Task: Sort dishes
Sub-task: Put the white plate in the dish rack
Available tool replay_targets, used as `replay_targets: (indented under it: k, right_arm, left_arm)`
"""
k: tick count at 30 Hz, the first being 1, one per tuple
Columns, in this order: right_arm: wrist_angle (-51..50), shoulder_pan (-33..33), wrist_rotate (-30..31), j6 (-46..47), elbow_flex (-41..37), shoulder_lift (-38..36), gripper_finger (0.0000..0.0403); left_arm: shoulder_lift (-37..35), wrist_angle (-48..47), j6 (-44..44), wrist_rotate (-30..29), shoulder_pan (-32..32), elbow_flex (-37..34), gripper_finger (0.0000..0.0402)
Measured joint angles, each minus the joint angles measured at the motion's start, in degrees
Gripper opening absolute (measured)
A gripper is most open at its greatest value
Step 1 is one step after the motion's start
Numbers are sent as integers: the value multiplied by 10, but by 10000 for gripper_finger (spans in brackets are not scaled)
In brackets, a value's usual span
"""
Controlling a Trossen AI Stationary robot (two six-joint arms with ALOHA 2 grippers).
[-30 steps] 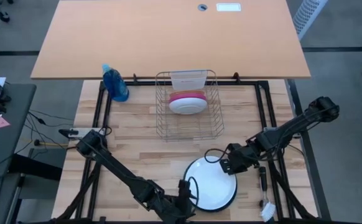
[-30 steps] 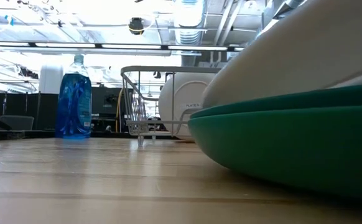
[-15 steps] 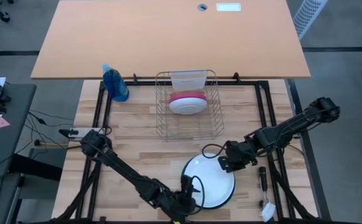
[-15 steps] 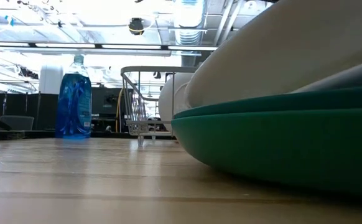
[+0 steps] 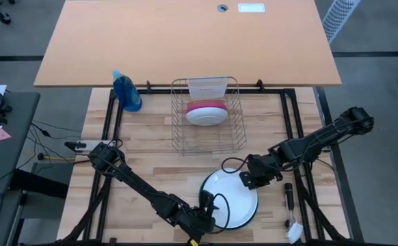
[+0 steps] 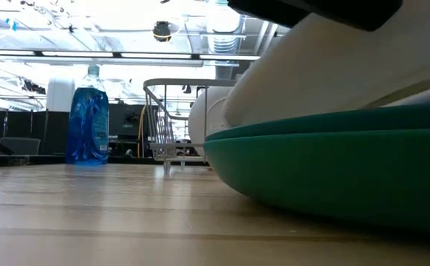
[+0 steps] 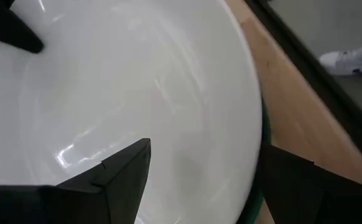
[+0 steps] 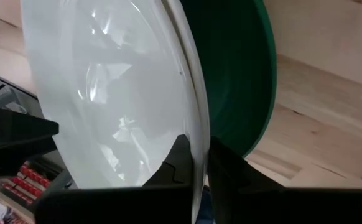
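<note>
Tilted up off the dark green round plate (image 8: 243,68) on the wooden worktop (image 5: 151,154), the white round plate (image 5: 230,198) has its rim pinched by the right end effector (image 5: 245,179); the left end effector (image 5: 209,217) straddles its opposite edge, fingers spread wide.

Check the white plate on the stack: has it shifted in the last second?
Yes. In the high view the white plate has slid slightly toward the table's left side, away from the black tool lying on the right, with both end effectors at its rim.

No readable text, labels or numbers on any object in these views.
</note>
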Motion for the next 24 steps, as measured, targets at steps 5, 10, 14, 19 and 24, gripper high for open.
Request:
replay_targets:
  k: [5, 10, 14, 19, 24]
  right_arm:
    - [-1, -4, 0, -1, 0, 0, 19]
    - [-3, -4, 1, -2, 0, 0, 19]
    - [-10, -4, -5, -1, 0, 0, 19]
    - [-13, -4, -16, -4, 0, 0, 19]
    - [-14, -4, -44, -15, 0, 0, 20]
  left_arm:
    - [0, -17, 7, -4, 9, 0, 272]
    - [0, -19, 26, -10, 20, 0, 269]
    - [1, -23, 29, -49, 22, -1, 238]
    - [2, -26, 19, -60, 20, -1, 172]
    - [2, -38, -8, -61, 19, -2, 103]
